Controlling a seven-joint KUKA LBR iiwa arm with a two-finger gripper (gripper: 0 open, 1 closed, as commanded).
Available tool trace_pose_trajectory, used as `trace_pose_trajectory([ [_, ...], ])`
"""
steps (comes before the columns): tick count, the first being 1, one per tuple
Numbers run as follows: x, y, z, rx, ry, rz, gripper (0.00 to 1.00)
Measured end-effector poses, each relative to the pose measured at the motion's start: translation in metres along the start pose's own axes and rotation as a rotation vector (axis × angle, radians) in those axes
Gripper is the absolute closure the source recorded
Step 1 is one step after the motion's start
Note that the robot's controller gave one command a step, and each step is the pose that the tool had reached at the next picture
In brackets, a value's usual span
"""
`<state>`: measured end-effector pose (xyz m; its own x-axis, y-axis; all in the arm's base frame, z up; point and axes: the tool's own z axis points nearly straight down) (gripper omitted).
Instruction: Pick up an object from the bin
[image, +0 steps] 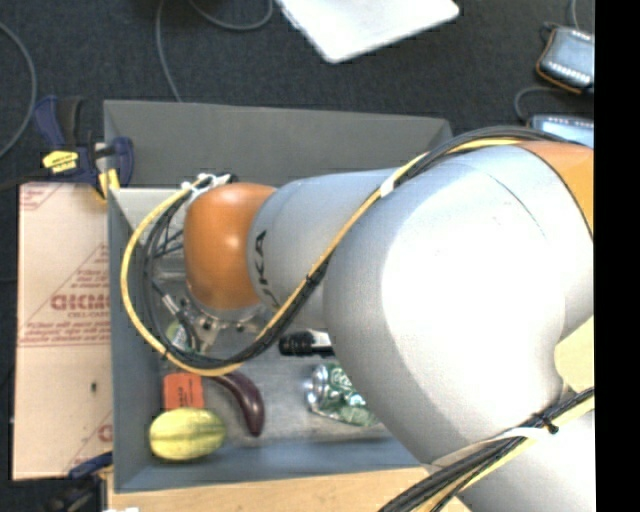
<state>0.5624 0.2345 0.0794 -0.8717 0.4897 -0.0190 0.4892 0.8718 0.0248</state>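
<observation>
My gripper (204, 324) hangs below the orange wrist cover at the bin's left side, low over the floor. A small pale green thing (177, 334) lies just at its left, partly hidden by cables. In front of the gripper sits a flat orange block (182, 390). A dark purple aubergine-shaped thing (246, 401) curves beside the block. A yellow-green ribbed squash (186, 435) rests in the near left corner.
A black marker with a white band (304, 345) lies right of the gripper, half under the arm. A crumpled green and silver wrapper (338, 393) sits near the front wall. The arm covers the bin's right half.
</observation>
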Motion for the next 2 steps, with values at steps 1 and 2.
trace_pose_trajectory([
  [1, 0.0000, 0.0000, -0.0026, 0.000, 0.000, 0.000, 1.00],
  [2, 0.0005, -0.0007, -0.0065, 0.002, 0.003, 0.000, 1.00],
])
